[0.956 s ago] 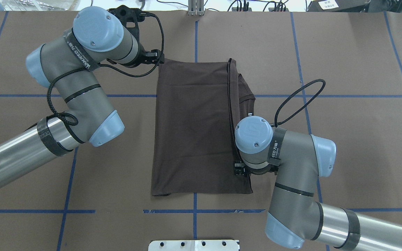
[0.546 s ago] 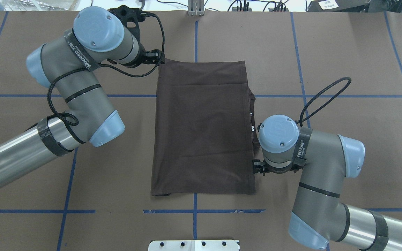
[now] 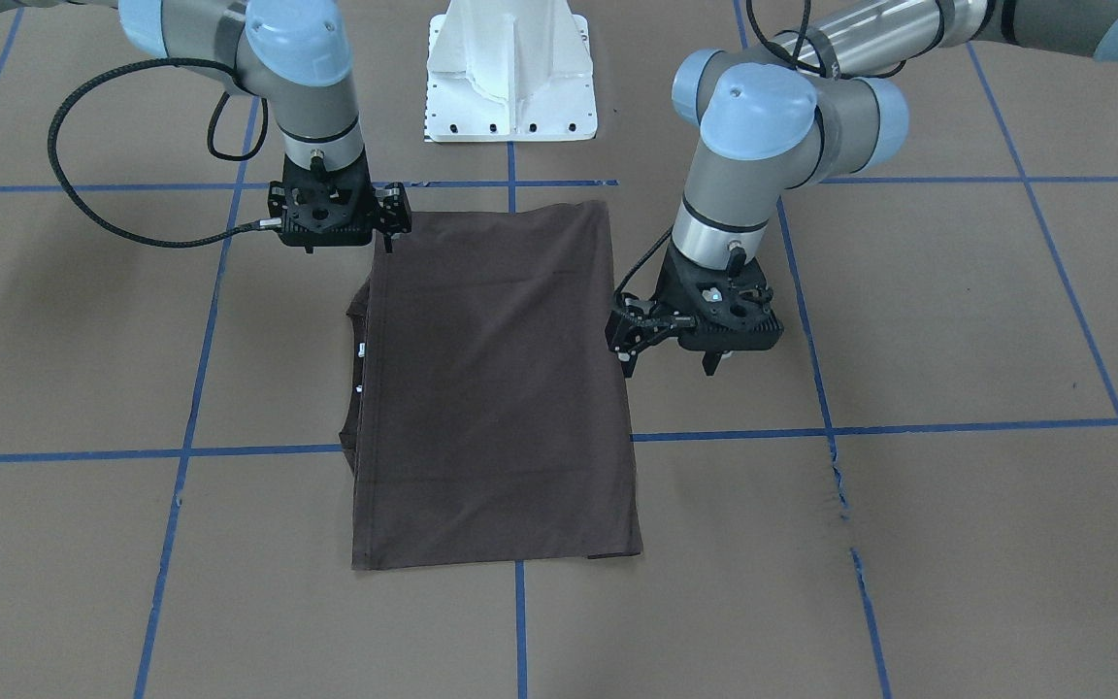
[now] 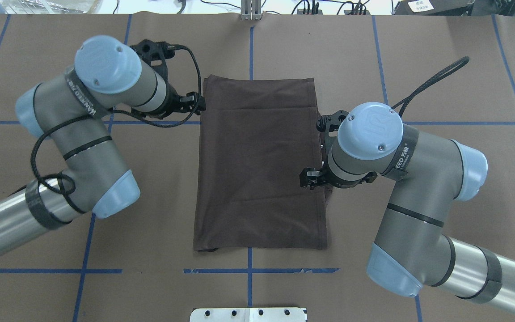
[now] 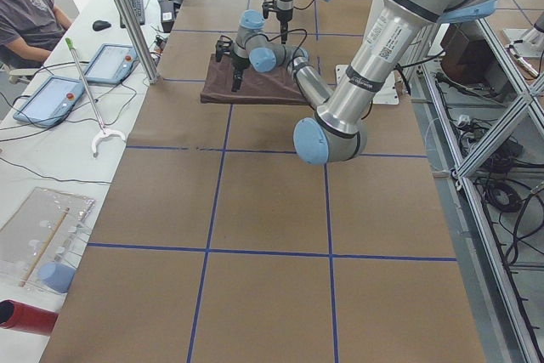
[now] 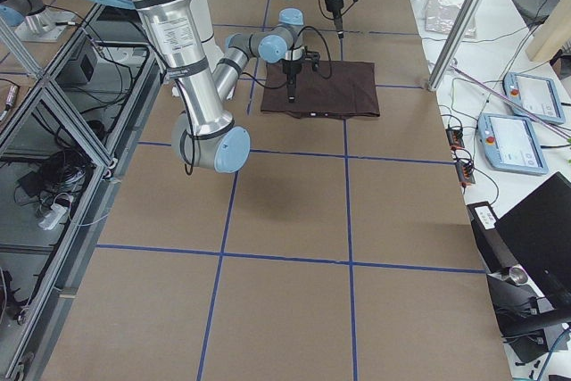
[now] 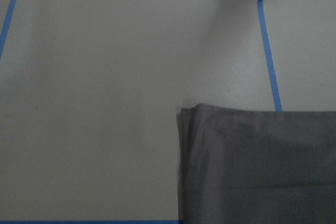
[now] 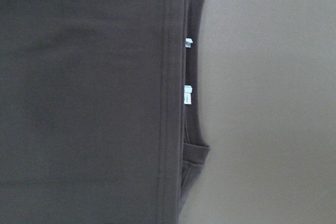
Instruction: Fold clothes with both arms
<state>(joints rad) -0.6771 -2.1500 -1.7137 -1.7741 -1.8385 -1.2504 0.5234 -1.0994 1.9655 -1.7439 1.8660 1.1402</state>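
Observation:
The dark brown-grey T-shirt (image 4: 257, 165) lies folded into a flat rectangle on the table (image 3: 496, 388). Its collar (image 8: 195, 129) with white tags pokes out along the right-hand edge and also shows in the front view (image 3: 357, 369). My left gripper (image 4: 196, 103) hovers open and empty just off the shirt's left edge near the far corner (image 3: 627, 340). My right gripper (image 4: 307, 178) hangs open and empty above the shirt's right edge (image 3: 391, 216). The left wrist view shows the shirt's corner (image 7: 257, 166) lying flat; no fingers show in either wrist view.
The brown table covering (image 4: 441, 67) carries a grid of blue tape lines. The white pedestal base (image 3: 510, 78) stands at the robot's edge. In the left side view a seated operator (image 5: 34, 6), tablets (image 5: 51, 99) and a metal post (image 5: 127, 14) are beyond the table.
The raised fold came to lie flat; the right gripper drew right, then came back over the right edge. The left gripper left the far-left corner and moved nearer the robot.

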